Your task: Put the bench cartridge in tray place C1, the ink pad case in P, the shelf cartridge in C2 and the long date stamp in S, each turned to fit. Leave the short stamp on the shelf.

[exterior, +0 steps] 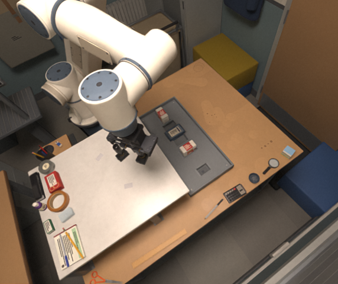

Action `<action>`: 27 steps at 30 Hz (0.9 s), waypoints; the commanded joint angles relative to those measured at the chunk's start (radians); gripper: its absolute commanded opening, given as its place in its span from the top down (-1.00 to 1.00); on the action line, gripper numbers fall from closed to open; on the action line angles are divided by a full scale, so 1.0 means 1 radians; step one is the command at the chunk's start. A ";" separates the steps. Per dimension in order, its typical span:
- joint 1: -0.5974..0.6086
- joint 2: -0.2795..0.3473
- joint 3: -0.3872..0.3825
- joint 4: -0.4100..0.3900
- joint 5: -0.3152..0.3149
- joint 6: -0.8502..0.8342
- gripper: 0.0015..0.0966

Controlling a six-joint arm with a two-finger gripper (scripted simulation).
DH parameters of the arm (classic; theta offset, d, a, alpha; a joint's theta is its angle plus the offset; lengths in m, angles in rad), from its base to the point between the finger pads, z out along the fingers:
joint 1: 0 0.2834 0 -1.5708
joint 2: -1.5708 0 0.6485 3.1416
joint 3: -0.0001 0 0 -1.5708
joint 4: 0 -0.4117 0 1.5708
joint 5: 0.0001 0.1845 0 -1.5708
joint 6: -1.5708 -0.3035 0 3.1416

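My gripper point(131, 158) hangs over the white shelf surface point(108, 189), just left of the grey tray point(187, 143). It is open and empty. In the tray a red and white cartridge point(162, 114) sits at the far end. A dark blue ink pad case point(174, 132) sits in the middle place. A second red and white cartridge point(188, 147) lies just nearer. A small recess point(203, 169) at the near end of the tray is open. No stamp shows on the shelf.
The brown bench point(224, 122) carries the tray, a calculator point(234, 193), a pen point(213, 208), a magnifier point(271, 165) and a sticky pad point(288, 151). On the shelf's left edge lie a red box point(53, 181), a tape ring point(58, 201) and a notepad point(69, 246).
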 commanded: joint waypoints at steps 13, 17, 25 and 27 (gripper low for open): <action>0.000 -0.001 0.003 0.000 -0.003 -0.152 1.00; 0.000 -0.001 0.004 0.000 -0.004 -0.343 1.00; 0.000 -0.001 0.004 0.000 -0.004 -0.607 1.00; 0.000 -0.001 0.004 0.000 -0.004 -0.617 1.00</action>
